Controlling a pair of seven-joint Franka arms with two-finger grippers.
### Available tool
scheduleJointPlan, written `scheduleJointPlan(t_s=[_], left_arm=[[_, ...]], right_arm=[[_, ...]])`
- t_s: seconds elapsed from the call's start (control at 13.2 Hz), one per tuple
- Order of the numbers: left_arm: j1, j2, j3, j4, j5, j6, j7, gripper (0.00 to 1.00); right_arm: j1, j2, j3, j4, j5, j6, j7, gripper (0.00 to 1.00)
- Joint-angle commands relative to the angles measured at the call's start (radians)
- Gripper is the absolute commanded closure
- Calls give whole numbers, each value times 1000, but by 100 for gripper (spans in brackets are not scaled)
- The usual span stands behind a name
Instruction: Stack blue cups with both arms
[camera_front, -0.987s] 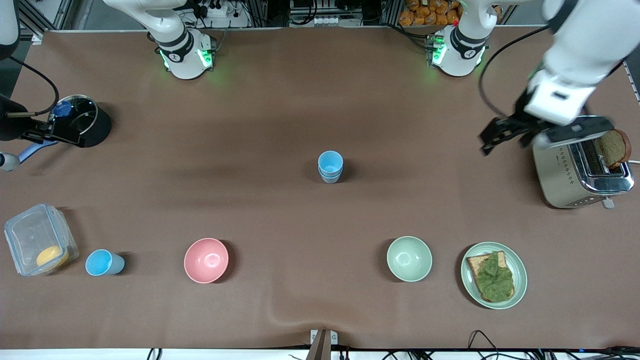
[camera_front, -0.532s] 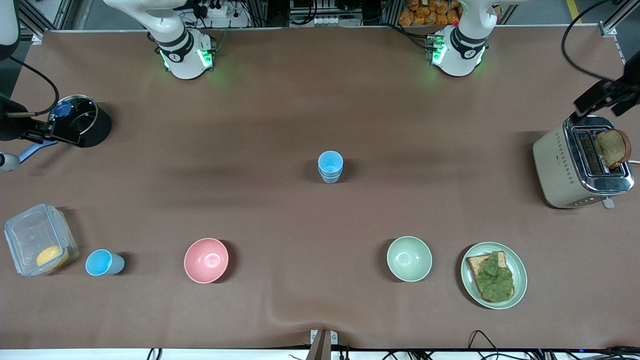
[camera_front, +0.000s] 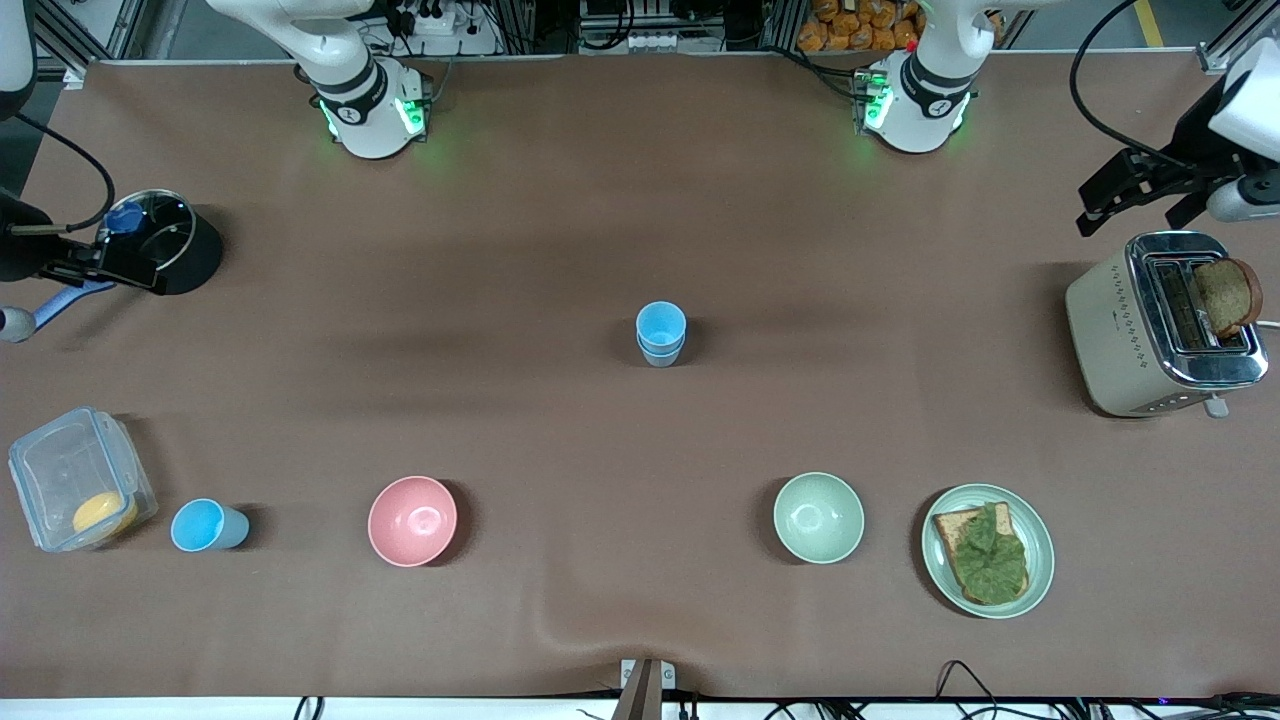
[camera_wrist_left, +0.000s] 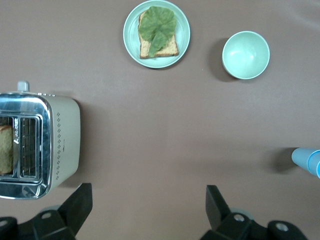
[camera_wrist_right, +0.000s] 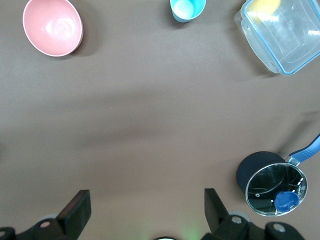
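1. Front view: cups first. Two blue cups (camera_front: 660, 333) stand nested at the middle of the table, one inside the other, so the stacking looks done. A third blue cup (camera_front: 207, 526) stands well away from that stack, toward the right arm's end and nearer the camera, just beside the clear box (camera_front: 80, 479). The left gripper (camera_front: 1125, 195) hangs above the table close to the toaster (camera_front: 1160, 335). The right gripper (camera_front: 75, 265) hangs high above the pot (camera_front: 170, 240), well away from the stack. Only the right arm looks parked.

2. Left wrist view: the left gripper's jaws (camera_wrist_left: 145, 207) are spread wide and hold nothing. The stack (camera_wrist_left: 309, 161) just shows at the frame's edge, the green bowl (camera_wrist_left: 245, 55) and the plate (camera_wrist_left: 156, 33) well away from it. Risk, as I judge it: a sweep back toward the stack could clip the toaster (camera_wrist_left: 39, 145) or knock the tall, narrow pair over.

3. Right wrist view: the right gripper's jaws (camera_wrist_right: 145, 207) are also released and empty. The lone cup (camera_wrist_right: 187, 9), the pink bowl (camera_wrist_right: 52, 26) and the pot (camera_wrist_right: 270, 185) show. Risk: a move from here could catch the pot's handle (camera_wrist_right: 305, 150).
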Motion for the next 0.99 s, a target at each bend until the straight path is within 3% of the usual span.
scheduleJointPlan(t_s=[0.0, 0.91], left_arm=[[-1, 76, -1, 92, 21, -21, -2, 0], [11, 94, -1, 90, 21, -21, -35, 0]], right_arm=[[-19, 1, 15, 2, -14, -7, 14, 0], [-19, 1, 15, 0, -14, -7, 14, 0]])
